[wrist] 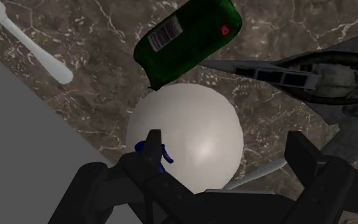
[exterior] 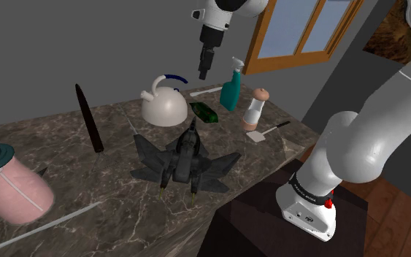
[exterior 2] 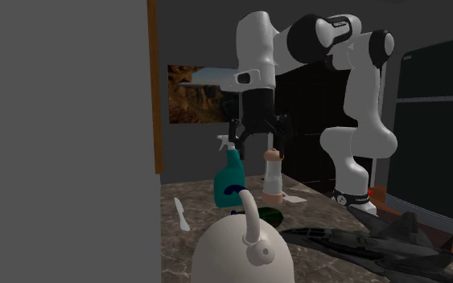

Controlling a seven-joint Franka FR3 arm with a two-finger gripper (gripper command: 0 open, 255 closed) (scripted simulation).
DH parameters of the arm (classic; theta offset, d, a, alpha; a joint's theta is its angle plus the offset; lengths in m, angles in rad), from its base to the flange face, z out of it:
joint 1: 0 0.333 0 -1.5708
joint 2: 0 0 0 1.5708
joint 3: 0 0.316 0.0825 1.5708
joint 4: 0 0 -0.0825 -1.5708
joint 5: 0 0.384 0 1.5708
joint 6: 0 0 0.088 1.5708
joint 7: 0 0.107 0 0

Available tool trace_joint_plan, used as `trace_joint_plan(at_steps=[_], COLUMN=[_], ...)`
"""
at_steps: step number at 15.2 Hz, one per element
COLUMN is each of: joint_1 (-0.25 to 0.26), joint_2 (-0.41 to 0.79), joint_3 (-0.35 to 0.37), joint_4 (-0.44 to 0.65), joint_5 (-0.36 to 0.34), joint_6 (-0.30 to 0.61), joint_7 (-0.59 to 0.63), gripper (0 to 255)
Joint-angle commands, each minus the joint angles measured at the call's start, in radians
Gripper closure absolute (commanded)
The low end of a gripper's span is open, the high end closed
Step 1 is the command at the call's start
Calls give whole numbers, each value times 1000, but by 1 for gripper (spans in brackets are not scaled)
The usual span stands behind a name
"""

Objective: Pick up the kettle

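1. shoulder view first: the kettle (exterior: 163,108) sits near the back of the marble counter (exterior: 65,146). it is round and white, with a blue handle (exterior: 173,77) on top.
2. the gripper (exterior: 204,71) hangs in the air above the kettle, a bit to this view's right, and does not touch it.
3. the wrist view looks down on the kettle's white dome. the two black fingers (wrist: 323,175) are spread wide, up above the kettle and apart from it.
4. the second exterior view shows the fingers spread too, high over the counter.
5. a green bottle (exterior: 205,112) lies on its side just beside the kettle, on the shoulder view's right of it.
6. a teal spray bottle (exterior: 231,89) stands behind the green bottle, and a small mill (exterior: 255,108) stands near it.
7. a white spatula (exterior: 263,133) lies flat in front of the mill.
8. a dark toy jet (exterior: 184,157) lies in front of the kettle.
9. a thin dark stick (exterior: 88,117) pokes up at the shoulder view's left, well apart from the kettle.
10. a pink thing (exterior: 10,190) lies at that view's far left edge.
11. a white knife (wrist: 34,46) lies on the counter near the grey wall (wrist: 18,140), close to the kettle.
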Motion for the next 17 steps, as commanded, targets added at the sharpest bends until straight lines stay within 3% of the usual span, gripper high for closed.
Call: trace_joint_plan(at_steps=[1,13,17], joint_1=[17,78,78], joint_2=[62,408,423], joint_3=[3,83,87], joint_4=[50,394,373], joint_5=[20,115,121], joint_6=[23,90,126], joint_7=[-68,-406,-420], gripper=[0,0,0])
